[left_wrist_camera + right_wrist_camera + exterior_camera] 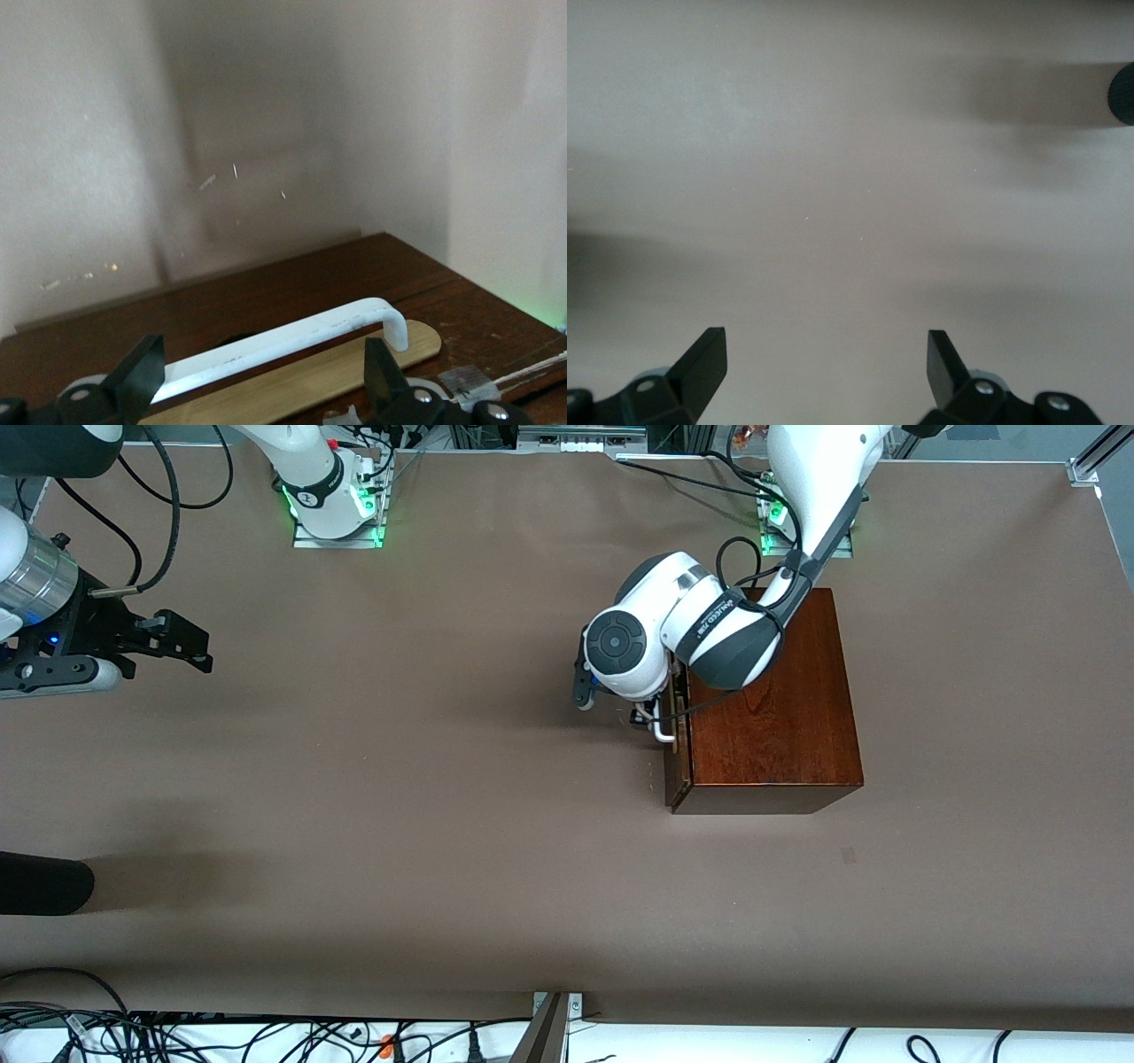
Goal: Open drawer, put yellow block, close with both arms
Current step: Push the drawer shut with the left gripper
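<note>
We see a glossy dark-wood box (775, 708) on a matt brown table (399, 797). On the box's side toward the right arm, the drawer (292, 385) shows pale bare wood behind a smooth white plastic-looking handle (292, 341), lightly scuffed.

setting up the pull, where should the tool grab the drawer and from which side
Grip the drawer's white U-shaped handle at mid-bar, coming straight at the drawer front, which faces the right arm's end of the table. The bar stands off the front, leaving room for a finger. The left tool is already there, open, fingers straddling the bar. The right tool waits, open, over bare table.
</note>
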Available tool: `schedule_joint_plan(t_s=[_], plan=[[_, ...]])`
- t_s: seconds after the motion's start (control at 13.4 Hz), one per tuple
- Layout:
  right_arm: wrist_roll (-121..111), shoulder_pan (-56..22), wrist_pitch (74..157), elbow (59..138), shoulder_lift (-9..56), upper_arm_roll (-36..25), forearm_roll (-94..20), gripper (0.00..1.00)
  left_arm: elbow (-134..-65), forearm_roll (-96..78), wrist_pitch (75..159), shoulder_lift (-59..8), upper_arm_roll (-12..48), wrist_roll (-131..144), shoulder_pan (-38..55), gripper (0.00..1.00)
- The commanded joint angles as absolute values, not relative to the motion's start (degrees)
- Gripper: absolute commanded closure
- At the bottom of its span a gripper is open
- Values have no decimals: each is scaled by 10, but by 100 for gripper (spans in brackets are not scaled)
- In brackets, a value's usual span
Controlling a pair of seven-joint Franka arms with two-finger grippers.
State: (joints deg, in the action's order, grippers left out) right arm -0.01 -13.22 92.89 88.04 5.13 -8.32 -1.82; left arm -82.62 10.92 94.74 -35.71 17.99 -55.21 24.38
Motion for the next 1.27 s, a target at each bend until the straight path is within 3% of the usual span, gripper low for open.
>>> schedule_joint_plan(t_s=[0.0,0.3,0.52,0.97,1.19], plan=[[4,-128,925,868,55,-80,-30,0,-844,152,940,-335,176,-552,238,0],[4,-128,925,868,55,-81,-30,0,-817,97,941,-334,179,-526,238,0],[4,-128,925,868,55,-80,-30,0,-805,66,932,-292,175,-484,234,0],[4,-128,925,868,55,-80,-30,0,-797,51,869,-197,172,-302,146,0],[4,-128,925,868,55,-81,-30,0,-739,55,806,-187,172,-228,101,0]])
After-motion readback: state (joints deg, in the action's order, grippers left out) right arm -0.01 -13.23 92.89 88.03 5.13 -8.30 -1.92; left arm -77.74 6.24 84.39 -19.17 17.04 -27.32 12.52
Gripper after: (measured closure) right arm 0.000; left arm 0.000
